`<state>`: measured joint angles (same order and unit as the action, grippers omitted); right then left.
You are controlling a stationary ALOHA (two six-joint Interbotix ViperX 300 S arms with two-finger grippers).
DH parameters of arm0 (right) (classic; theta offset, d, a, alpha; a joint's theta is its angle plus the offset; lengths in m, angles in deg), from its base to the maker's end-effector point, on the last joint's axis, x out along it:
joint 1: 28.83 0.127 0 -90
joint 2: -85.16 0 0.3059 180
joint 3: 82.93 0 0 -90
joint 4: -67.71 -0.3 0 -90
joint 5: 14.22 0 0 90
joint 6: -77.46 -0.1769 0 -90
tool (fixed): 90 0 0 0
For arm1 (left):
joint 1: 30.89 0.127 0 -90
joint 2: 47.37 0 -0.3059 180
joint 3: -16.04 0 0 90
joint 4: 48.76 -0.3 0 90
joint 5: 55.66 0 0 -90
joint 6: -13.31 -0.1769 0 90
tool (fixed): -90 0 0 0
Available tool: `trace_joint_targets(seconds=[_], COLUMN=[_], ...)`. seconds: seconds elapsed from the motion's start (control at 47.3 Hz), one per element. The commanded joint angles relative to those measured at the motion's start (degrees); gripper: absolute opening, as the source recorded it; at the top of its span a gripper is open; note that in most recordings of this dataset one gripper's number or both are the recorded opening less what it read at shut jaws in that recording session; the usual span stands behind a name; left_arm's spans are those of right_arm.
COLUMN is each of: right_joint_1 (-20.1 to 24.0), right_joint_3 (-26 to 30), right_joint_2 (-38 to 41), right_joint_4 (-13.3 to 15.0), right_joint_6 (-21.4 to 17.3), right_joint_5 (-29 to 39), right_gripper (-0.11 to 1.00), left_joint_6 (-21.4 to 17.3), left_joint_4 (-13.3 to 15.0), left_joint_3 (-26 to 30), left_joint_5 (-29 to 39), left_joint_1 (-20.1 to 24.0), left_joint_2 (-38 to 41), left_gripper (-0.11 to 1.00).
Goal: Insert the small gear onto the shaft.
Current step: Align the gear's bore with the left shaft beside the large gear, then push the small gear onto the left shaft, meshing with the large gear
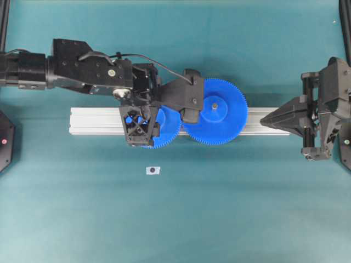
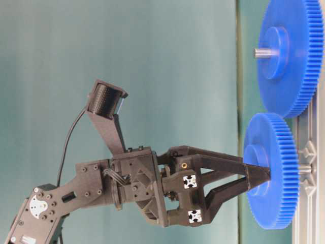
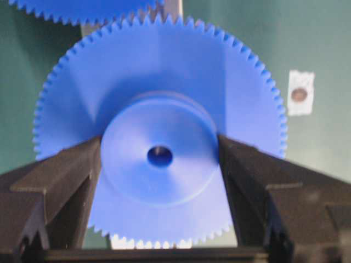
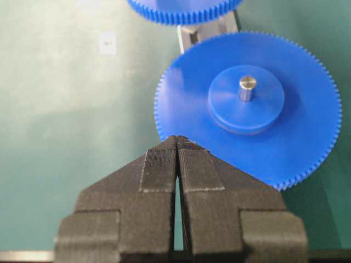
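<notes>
The small gear [image 3: 164, 71] lies flat over the ribbed silver bar [image 1: 93, 120], its teeth next to those of the wider blue gear [image 1: 225, 118]. My left gripper [image 3: 159, 153] reaches down onto it, one finger pressed to each side of the raised hub [image 3: 159, 181], shut on it. A grey glint shows inside the hub's centre hole. In the table-level view the small gear [image 2: 277, 147] sits close to the bar, with a short grey shaft [image 2: 303, 169] showing between them. My right gripper [image 4: 176, 139] is shut and empty, off the bar's right end beside the wider gear.
The wider gear [image 4: 285, 137] sits on its own grey pin [image 4: 247, 87] on the bar. A small white square with a dark dot [image 1: 153, 170] lies on the teal table in front of the bar. The left arm [image 1: 82, 68] reaches in from the left.
</notes>
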<state>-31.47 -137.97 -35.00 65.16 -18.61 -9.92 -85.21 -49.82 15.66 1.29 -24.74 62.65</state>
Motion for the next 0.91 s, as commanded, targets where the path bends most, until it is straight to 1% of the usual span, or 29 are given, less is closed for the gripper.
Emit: trace_joint_targets(seconds=[0.0,0.233,0.74,0.888], right_joint_1=[-0.1,-0.1,-0.1,-0.1], right_joint_3=[0.5,0.5,0.5,0.5], right_joint_2=[-0.2,-0.2,-0.2,-0.2], right_joint_4=[-0.1,-0.1,-0.1,-0.2], right_joint_6=[-0.5,-0.5,-0.5,-0.5], right_joint_5=[-0.4,-0.4,-0.4,-0.4], right_gripper=[0.02,0.02,0.02,0.02], left_joint_6=[0.1,-0.1,-0.1,-0.1], left_joint_4=[-0.2,-0.3,-0.3,-0.2], left_joint_3=[1.2,2.1,2.2,2.7], left_joint_5=[1.8,4.9,4.7,4.4], left_joint_1=[0.9,0.9,0.7,-0.1], left_joint_2=[-1.6,-1.2,-1.1,-1.0], left_gripper=[0.69,0.69,0.69,0.69])
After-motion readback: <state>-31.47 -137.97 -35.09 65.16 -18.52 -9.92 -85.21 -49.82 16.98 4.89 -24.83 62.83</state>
